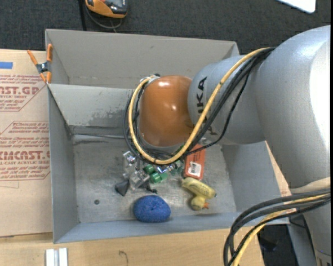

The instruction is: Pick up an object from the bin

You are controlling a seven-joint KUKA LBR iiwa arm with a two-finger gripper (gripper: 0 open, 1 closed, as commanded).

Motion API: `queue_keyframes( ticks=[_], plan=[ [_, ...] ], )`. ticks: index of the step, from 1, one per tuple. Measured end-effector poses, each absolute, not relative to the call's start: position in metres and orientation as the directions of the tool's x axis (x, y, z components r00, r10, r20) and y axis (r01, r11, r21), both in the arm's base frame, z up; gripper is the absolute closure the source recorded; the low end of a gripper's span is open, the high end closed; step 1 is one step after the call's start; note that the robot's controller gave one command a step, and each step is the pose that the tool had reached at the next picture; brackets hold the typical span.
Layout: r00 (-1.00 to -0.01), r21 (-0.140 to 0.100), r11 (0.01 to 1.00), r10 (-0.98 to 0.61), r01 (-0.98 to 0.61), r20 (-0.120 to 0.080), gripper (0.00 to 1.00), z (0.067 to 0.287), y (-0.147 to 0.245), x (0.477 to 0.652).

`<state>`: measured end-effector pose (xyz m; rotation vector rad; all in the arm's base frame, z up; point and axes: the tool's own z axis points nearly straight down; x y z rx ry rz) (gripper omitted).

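Grey KUKA arm [277, 93] comes in over the right edge of the bin [61, 148], w/ its orange wrist cover [164, 112] over the bin's middle. The jaws hang below it, low over the floor at centre, and I can't tell if they're open or closed. Nearest things: blue round lump [151, 209] just beside them twd the near edge, yellow duck-like toy [198, 192] nr the near-right corner, orange-red packet [195, 165] just behind that, and small green piece [155, 174] right by the jaws.
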<state>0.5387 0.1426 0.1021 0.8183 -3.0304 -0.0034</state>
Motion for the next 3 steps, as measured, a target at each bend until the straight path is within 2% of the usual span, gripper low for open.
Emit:
queue_keyframes(
  ticks=[2,3],
  plan=[
    [-0.854,0.001,0.854,-0.521,-0.521,-0.008,1.00,0.0800,0.1417,0.5390],
    [-0.855,0.001,0.855,-0.519,-0.519,-0.003,1.00,0.0828,0.1406,0.5366]
  ],
)
